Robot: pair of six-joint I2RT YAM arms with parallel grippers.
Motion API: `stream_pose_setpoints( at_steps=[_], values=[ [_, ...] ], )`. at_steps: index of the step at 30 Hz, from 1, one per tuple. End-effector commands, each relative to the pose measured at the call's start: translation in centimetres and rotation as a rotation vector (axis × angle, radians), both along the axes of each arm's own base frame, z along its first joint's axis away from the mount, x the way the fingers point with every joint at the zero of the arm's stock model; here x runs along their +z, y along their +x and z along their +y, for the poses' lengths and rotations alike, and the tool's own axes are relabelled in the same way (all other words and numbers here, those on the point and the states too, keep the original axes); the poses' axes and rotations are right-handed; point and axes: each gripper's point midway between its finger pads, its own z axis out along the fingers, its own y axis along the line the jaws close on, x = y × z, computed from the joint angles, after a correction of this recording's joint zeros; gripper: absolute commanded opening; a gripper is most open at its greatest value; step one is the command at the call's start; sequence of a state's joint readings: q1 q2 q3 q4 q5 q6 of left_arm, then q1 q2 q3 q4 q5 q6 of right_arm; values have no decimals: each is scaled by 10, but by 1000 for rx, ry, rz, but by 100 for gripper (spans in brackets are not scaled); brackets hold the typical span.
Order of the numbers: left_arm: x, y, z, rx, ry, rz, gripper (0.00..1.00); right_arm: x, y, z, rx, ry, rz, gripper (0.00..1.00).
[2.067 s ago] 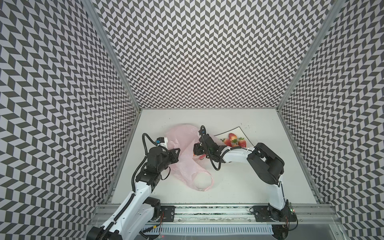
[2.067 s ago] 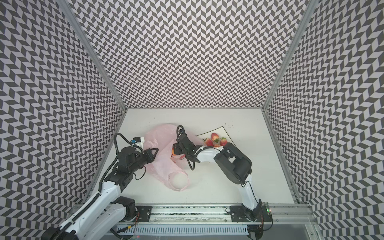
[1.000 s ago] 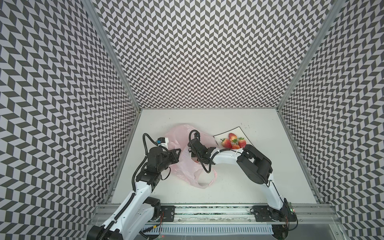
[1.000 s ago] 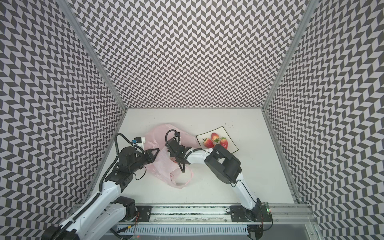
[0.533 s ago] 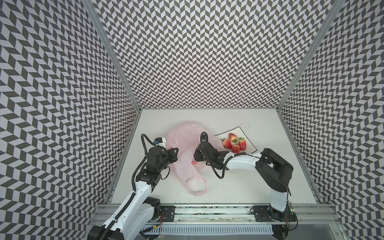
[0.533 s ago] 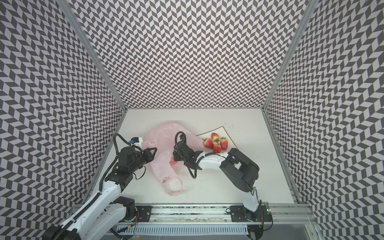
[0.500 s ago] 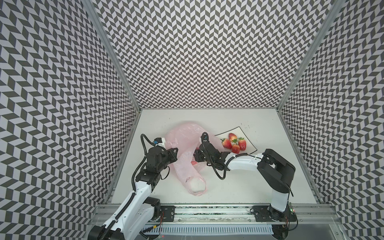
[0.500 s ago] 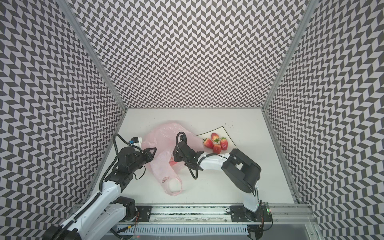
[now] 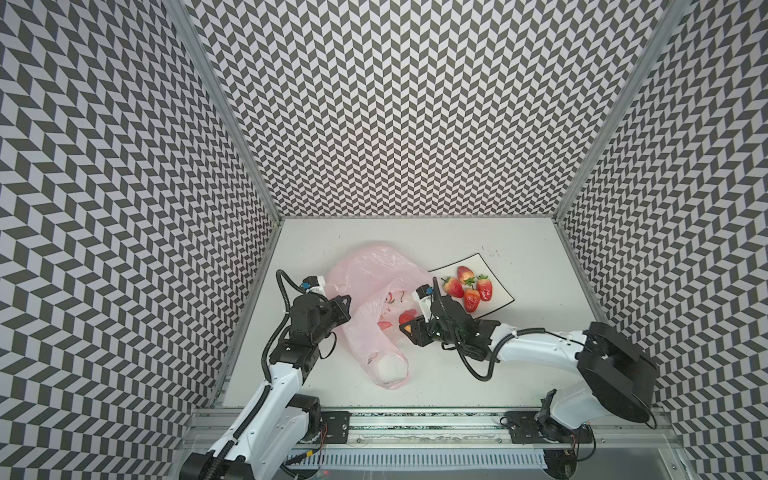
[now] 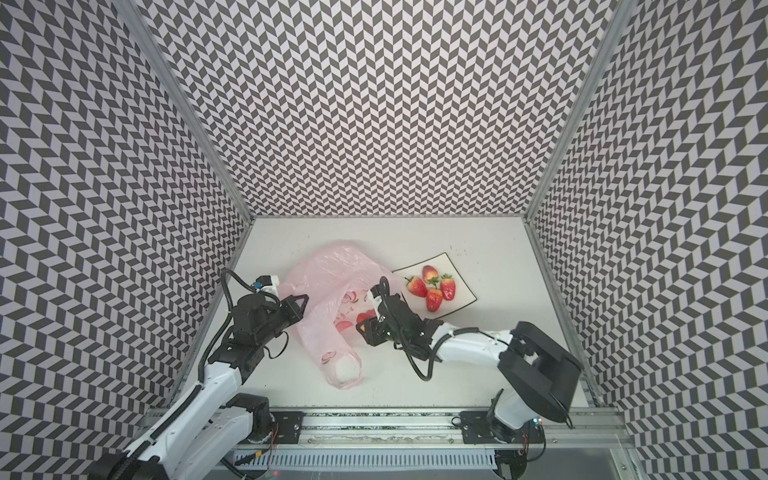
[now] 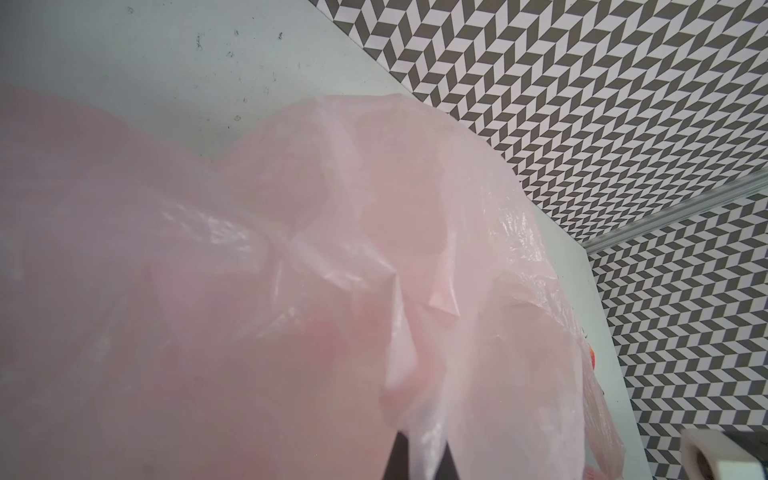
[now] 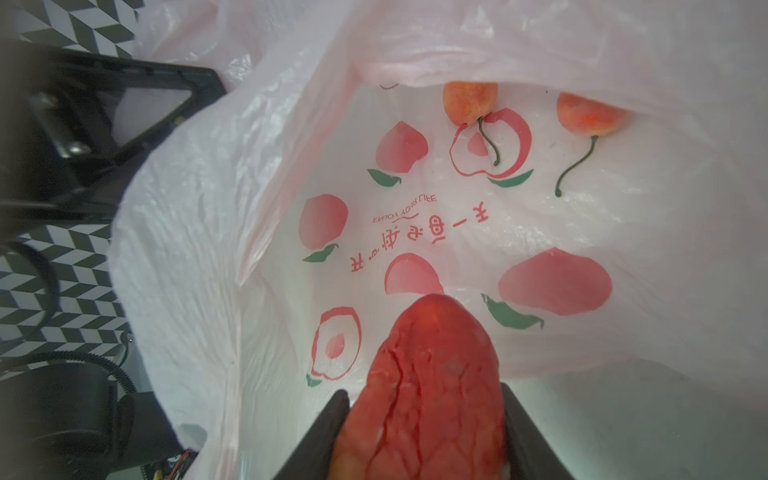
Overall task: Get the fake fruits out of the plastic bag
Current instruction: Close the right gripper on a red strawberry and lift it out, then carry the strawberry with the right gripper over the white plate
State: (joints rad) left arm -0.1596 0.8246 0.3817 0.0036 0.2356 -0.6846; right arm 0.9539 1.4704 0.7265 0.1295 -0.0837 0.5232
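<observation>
Two small round fruits (image 12: pixel 469 102) lie half hidden under a fold inside the plastic bag (image 9: pixel 365 316) on the bench; my right end effector (image 12: pixel 419 432) clamps a red strawberry (image 12: pixel 428 374) at its mouth, my left end effector (image 11: pixel 419 457) pinches bag film

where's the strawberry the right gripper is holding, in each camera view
Both top views: strawberry at the mouth of the pink bag, partly hidden by the right gripper.
Left wrist: not in it, only bag.
Right wrist: large and close, between the fingers.
Shared landmark: the bag's printed peaches.
</observation>
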Motion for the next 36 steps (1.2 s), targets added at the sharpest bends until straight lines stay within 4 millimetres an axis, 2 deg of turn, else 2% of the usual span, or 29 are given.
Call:
stream_pose_setpoints(
  at_steps=[1,5,7,12,14,16,19,28,32,36],
  values=[
    [9,3,0,-1,-14,-35,0,23,-4,-20,-32,1,-67,45],
    [11,3,-2,-16,-15,-41,0,50,19,-71,-247,-18,-156,44],
    [12,3,-3,-22,-15,-44,0,60,39,-102,-367,1,-187,44],
    [12,1,-4,-36,-16,-46,0,57,86,-181,-649,-44,-185,45],
    [14,0,-4,-36,-13,-50,0,54,98,-203,-732,-67,-189,45],
    [15,0,-2,-33,-10,-54,0,48,109,-216,-771,-68,-181,45],
    [17,-1,0,-29,-9,-58,0,40,123,-220,-784,-81,-171,45],
    [17,-2,0,-31,-12,-58,0,7,162,-188,-702,-155,-90,46],
    [17,-2,1,-30,-9,-55,0,-6,171,-182,-685,-186,-79,47],
    [18,-2,5,-20,0,-54,0,-7,168,-172,-652,-205,-79,47]
  ],
)
